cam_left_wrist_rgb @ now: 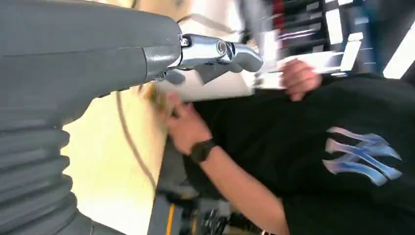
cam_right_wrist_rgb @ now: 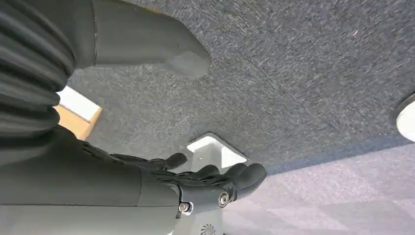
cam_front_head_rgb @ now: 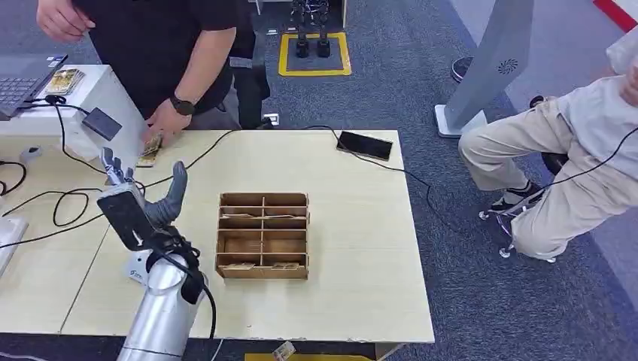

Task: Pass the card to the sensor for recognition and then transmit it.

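Note:
My left hand is raised above the table's left part with its fingers spread and nothing in it. Just beyond it a person in a black shirt handles cards on the table with one hand. In the left wrist view my left hand points toward that person's hand and the blurred card. A small dark sensor sits on a white box at far left. My right hand hangs over grey carpet, empty, fingers loosely extended.
A wooden box with compartments stands mid-table, holding a few cards in its near row. A black phone with a cable lies at the far edge. Cables cross the left side. A card stack rests by a laptop. A seated person is at right.

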